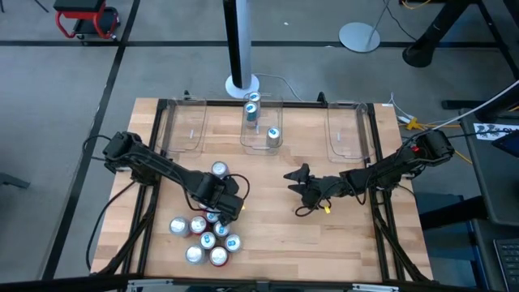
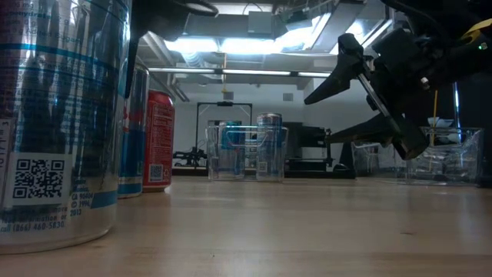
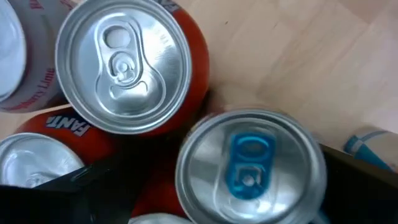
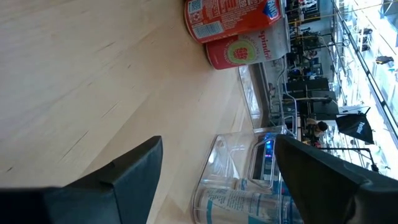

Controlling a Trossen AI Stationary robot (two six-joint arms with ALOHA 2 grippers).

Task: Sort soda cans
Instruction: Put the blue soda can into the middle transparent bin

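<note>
With its fingers spread wide, the left gripper (image 1: 220, 204) hangs over the soda cans (image 1: 207, 237) clustered at seven o'clock, apparently picking one, so it must drop straight and close, while the right gripper (image 1: 298, 182) waits mid-table, open and empty.

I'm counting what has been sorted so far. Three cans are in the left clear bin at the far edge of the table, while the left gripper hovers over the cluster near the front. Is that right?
Not quite: the three cans are in the middle bin, not the left bin, which holds no can in the high view. The rest holds: the left gripper hovers, open, over the cluster near the front.
</note>
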